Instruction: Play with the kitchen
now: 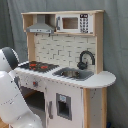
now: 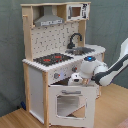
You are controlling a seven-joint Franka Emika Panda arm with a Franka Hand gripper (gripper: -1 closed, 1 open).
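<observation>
While our arm [image 2: 112, 67] is reaching toward the kitchen [image 2: 55, 60], our gripper [image 2: 76, 78] is hovering just behind the oven door [image 2: 67, 102]; we cannot tell its grip.

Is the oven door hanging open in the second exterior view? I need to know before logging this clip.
Yes, the windowed oven door is tilted outward from the kitchen front, just in front of the gripper.

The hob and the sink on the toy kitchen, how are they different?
In both exterior views the hob is flat and black with red rings, while the sink is a grey basin sunk into the counter. The sink has a black faucet curving over it; the hob sits under the grey hood. Both lie side by side in the same white countertop.
</observation>
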